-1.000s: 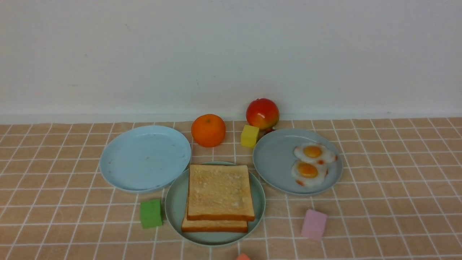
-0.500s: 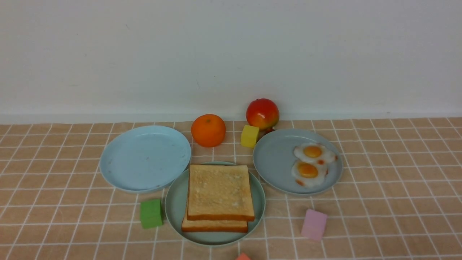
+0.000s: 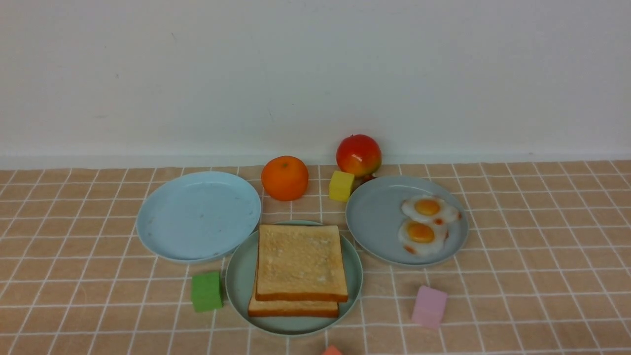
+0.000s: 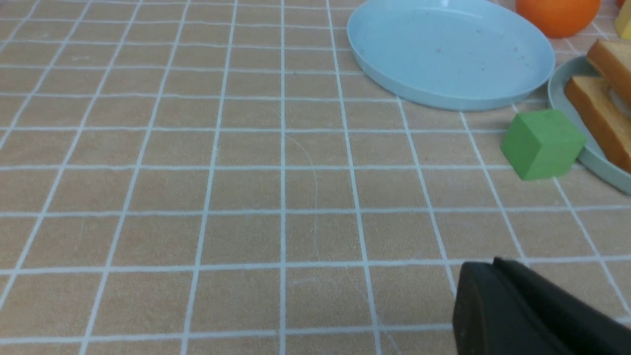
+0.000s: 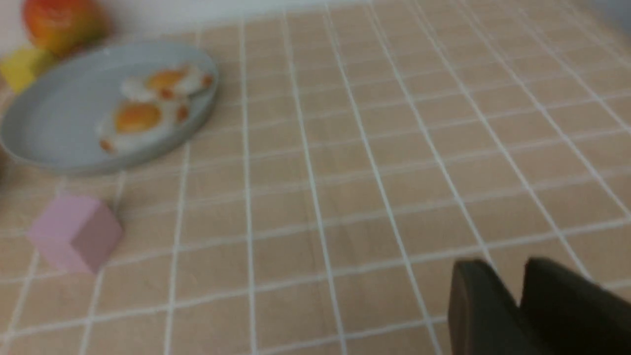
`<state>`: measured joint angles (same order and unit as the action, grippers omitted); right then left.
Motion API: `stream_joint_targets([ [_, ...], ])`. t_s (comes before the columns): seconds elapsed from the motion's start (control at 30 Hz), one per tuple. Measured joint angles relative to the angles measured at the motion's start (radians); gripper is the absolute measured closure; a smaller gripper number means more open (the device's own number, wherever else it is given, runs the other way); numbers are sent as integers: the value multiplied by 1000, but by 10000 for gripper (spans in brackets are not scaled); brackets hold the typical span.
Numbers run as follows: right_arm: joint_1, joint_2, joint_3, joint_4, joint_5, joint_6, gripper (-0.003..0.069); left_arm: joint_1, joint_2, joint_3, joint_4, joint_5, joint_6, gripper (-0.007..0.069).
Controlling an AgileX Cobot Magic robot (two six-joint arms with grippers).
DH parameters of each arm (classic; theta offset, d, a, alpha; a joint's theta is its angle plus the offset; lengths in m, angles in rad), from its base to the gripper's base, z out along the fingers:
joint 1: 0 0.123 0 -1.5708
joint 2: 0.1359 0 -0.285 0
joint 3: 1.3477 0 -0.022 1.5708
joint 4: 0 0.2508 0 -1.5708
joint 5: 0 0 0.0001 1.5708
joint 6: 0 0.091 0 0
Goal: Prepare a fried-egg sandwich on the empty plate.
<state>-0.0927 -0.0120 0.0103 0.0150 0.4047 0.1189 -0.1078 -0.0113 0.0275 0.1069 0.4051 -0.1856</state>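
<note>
Two toast slices (image 3: 299, 261) lie stacked on the mint-green plate (image 3: 236, 281) at the front centre, the lower slice (image 3: 293, 308) jutting out toward me. Anything between them is hidden. Two fried eggs (image 3: 421, 235) sit on the grey-blue plate (image 3: 377, 222) to the right. Neither gripper shows in the front view. In the left wrist view my left gripper (image 4: 493, 264) is shut and empty over bare cloth, short of the green cube (image 4: 542, 143). In the right wrist view my right gripper (image 5: 510, 268) is open by a narrow gap, empty, well away from the eggs (image 5: 138, 118).
A bare sky-blue plate (image 3: 197, 214) sits at the left. An orange (image 3: 284, 178), an apple (image 3: 358, 155) and a yellow cube (image 3: 341, 186) stand behind the plates. A green cube (image 3: 206, 291) touches the mint plate's left side; a pink cube (image 3: 428, 306) lies front right.
</note>
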Motion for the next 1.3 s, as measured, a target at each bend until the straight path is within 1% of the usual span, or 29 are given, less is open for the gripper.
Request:
stream_joint_targets([
  [0.2,-1,0,2,-15,-9,35,489,0,0,0,0,0,0,601],
  [1.3,-1,0,3,-15,-10,37,466,0,0,0,0,0,0,585],
])
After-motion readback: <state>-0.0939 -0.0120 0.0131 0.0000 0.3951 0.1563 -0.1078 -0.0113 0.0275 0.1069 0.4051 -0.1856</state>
